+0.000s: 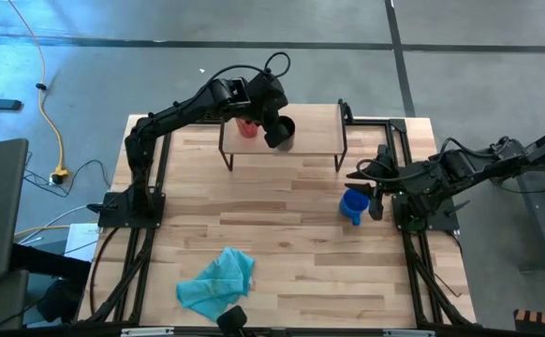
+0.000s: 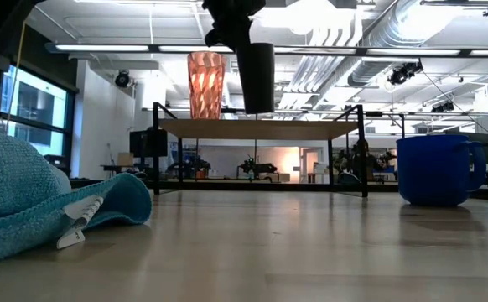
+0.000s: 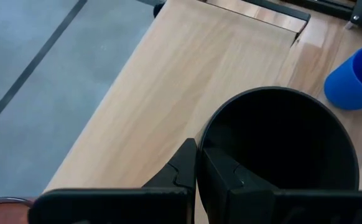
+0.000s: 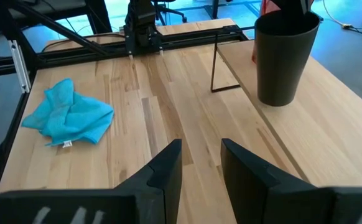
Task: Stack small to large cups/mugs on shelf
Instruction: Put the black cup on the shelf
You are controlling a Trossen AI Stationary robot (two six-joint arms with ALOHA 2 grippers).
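Two dark arms, matte black links, boxy joints. Left arm [image 1: 174,117]: black cable looping above wrist. Right arm [image 1: 460,168]: loose black cables along links. Each base on black frame. Gripper fingers [image 4: 168,168] black, flat, angular, stepped inner edges [image 3: 221,174].

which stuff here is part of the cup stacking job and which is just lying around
Job: red tumbler on the shelf; black cup held over it by the left gripper; blue mug on the table.
Lying about: teal cloth.
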